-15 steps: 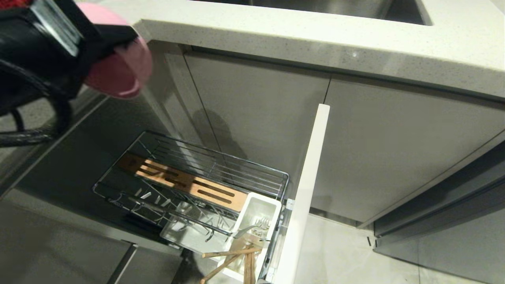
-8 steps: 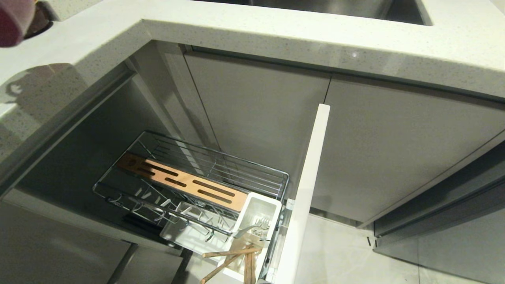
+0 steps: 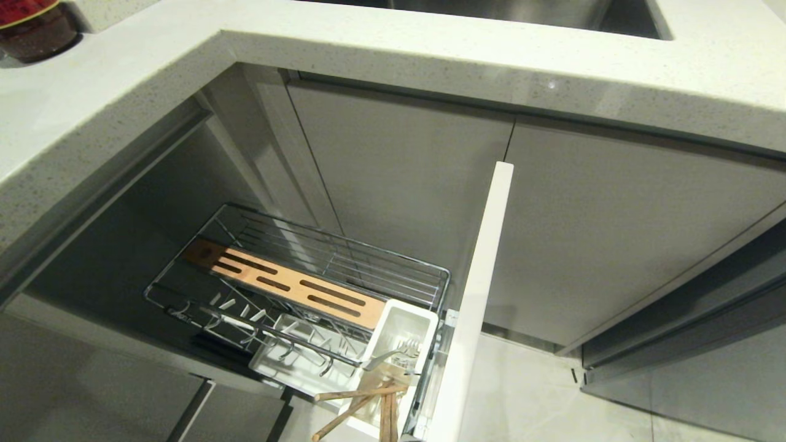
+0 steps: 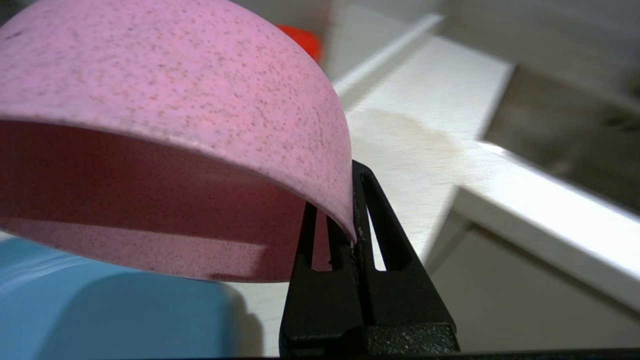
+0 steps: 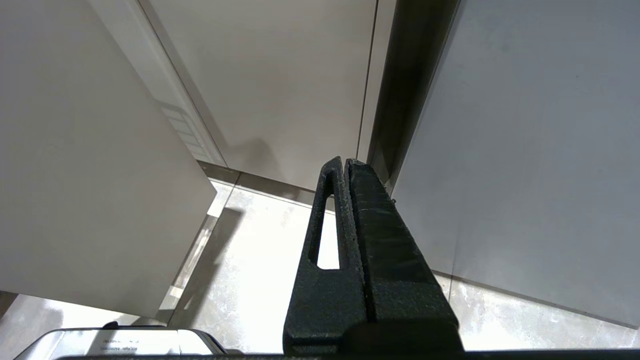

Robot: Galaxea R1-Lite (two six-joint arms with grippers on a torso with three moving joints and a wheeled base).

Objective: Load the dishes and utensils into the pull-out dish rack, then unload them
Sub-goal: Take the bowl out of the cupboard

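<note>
In the left wrist view my left gripper [image 4: 347, 200] is shut on the rim of the pink bowl [image 4: 165, 85], held tilted above the white counter [image 4: 425, 125]. The light-blue plate [image 4: 100, 310] lies on the counter just under the bowl. Neither arm shows in the head view. The pull-out dish rack [image 3: 344, 258] stands drawn out below the counter. No dishes show in it. Its white utensil cup [image 3: 399, 325] holds the fork [image 3: 393, 355] and the wooden chopsticks [image 3: 356, 396]. My right gripper [image 5: 346, 162] hangs shut and empty over the floor.
The rack's white panel front [image 3: 482, 294] juts out to the right of the basket. A red-lidded jar [image 3: 34, 24] stands on the counter [image 3: 430, 49] at the far left, and a steel sink [image 3: 522, 12] is at the back. Grey cabinet doors close the rest.
My left arm with the pink bowl has swung up and to the left, out of the head view and over the counter. The rack and its utensils have not moved.
</note>
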